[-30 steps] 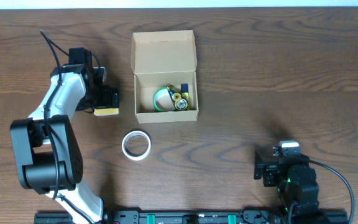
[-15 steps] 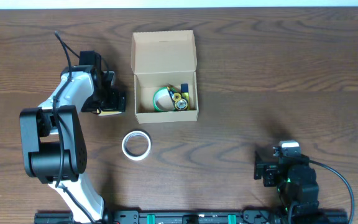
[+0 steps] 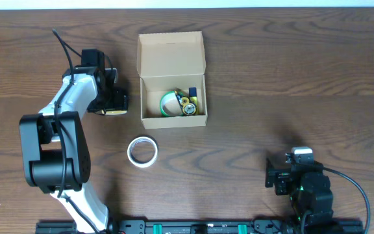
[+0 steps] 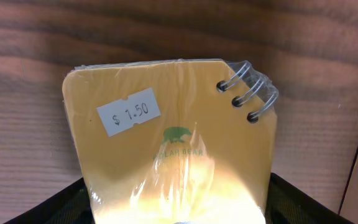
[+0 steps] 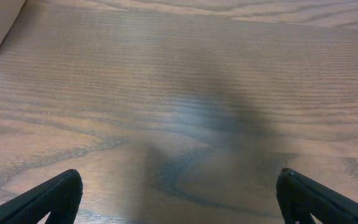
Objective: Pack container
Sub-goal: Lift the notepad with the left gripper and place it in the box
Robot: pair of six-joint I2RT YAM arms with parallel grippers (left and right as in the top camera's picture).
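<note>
Gripping a yellow spiral notepad (image 4: 173, 149) with the left gripper (image 3: 117, 105), jaws closed on its left and right sides, price sticker (image 4: 129, 112) facing the wrist camera. Placed just left of the cardboard container (image 3: 171, 52), not touching it. Container open at upper centre of the table (image 3: 304, 78), flap back, green ring (image 3: 167, 104) and small items inside. White tape roll (image 3: 142, 151) in front of it. Right gripper (image 5: 179, 199) parked lower right, spread wide, holding nothing.

container (image 3: 171, 55) open-topped | tape roll (image 3: 130, 153) near front wall | notepad (image 3: 115, 112) beside left wall
</note>
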